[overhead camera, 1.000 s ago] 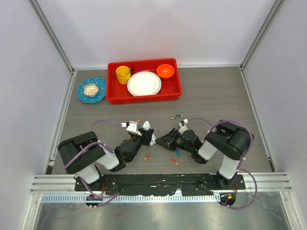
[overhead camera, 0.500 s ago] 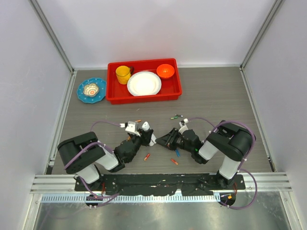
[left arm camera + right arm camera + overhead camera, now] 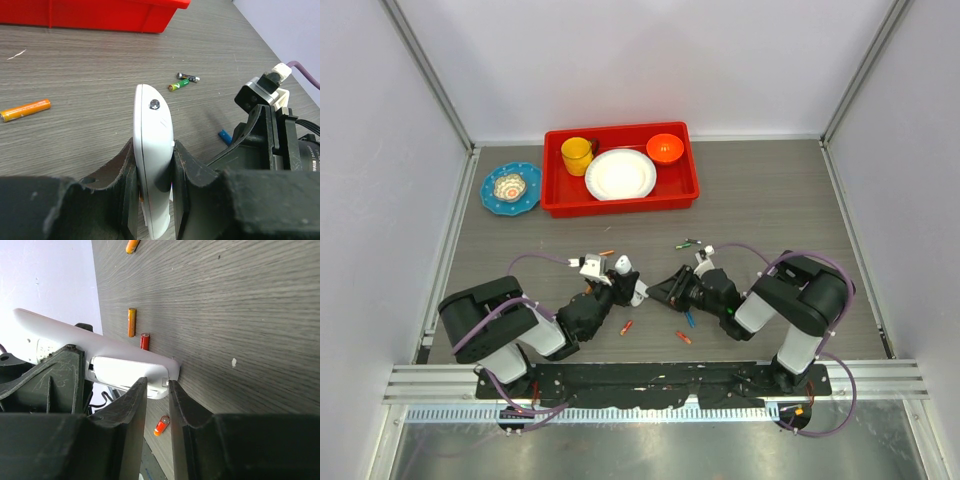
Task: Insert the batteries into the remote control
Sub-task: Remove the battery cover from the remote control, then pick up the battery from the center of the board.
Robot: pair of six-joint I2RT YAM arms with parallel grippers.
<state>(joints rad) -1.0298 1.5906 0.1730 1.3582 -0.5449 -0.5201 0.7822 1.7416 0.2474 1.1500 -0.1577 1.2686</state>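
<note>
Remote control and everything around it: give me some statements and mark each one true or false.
1. The left hand grips the white remote control. True.
2. The remote lies flat. False: it is held on edge between the left hand's fingers.
3. A yellow cup, a white plate and an orange bowl sit in the red tray. True.
4. Every battery is in the tray. False: loose ones, such as the orange battery, lie on the table.
5. The blue plate is inside the tray. False: it sits on the table beside the tray.
</note>
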